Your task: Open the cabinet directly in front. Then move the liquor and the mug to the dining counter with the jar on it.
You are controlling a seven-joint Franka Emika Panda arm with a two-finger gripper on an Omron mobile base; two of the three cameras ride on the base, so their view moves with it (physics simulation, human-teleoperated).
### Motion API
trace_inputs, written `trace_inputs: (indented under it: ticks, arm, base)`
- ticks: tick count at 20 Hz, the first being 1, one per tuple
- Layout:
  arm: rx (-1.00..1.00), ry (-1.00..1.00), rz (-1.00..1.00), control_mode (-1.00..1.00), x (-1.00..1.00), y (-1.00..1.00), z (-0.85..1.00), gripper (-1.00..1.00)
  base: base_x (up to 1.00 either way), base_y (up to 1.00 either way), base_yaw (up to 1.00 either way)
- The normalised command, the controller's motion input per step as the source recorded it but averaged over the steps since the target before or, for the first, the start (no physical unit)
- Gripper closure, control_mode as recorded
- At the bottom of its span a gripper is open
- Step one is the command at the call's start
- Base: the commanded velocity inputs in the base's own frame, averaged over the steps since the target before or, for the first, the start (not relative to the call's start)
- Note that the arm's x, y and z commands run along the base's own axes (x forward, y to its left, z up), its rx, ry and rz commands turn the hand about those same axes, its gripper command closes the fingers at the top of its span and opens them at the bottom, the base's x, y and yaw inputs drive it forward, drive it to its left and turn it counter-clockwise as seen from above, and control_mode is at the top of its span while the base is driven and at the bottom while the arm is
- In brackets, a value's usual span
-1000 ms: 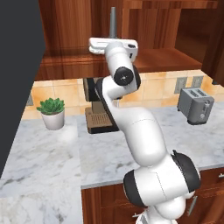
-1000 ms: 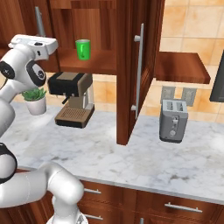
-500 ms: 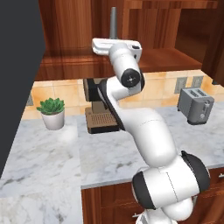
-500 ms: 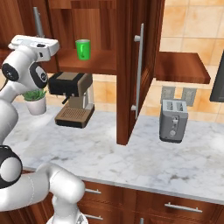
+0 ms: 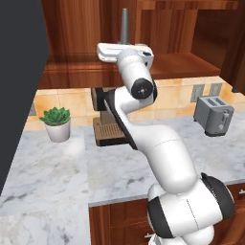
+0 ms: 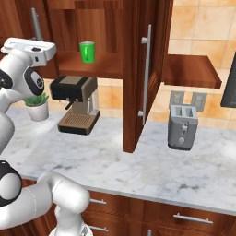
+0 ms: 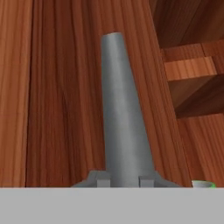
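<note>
Marble worktop (image 6: 138, 161) below, the cabinet (image 6: 133, 69) was being opened, right door swung wide, green mug (image 6: 86, 51) on its shelf, gripper (image 7: 124, 181) at the left door's handle (image 7: 120, 109), grip state unreadable; pulling that door open seemed next.

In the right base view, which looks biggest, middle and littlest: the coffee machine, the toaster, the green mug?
1. coffee machine
2. toaster, looking a bit smaller
3. green mug, littlest, though it sits farther back on the cabinet shelf
</note>
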Motion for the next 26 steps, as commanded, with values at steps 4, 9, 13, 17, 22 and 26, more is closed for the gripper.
trace_inputs:
  ticks: [4,9,13,17,22,26]
  arm:
    - [0.05,0.01,0.04,-1.0,-0.37,0.52,0.0,1.0]
    - [0.04,0.02,0.04,-1.0,-0.4,0.58,0.0,1.0]
    - [0.04,0.01,0.04,-1.0,-0.44,0.61,0.0,1.0]
    - [0.04,0.01,0.04,-1.0,-0.48,0.63,0.0,1.0]
    - [0.04,0.02,0.04,-1.0,-0.51,0.67,0.0,1.0]
    - [0.02,0.02,0.05,-1.0,-0.53,0.7,0.0,1.0]
  base:
    - [0.0,0.0,0.0]
    - [0.0,0.0,0.0]
    - [0.0,0.0,0.0]
    - [0.0,0.0,0.0]
    - [0.0,0.0,0.0]
    - [0.0,0.0,0.0]
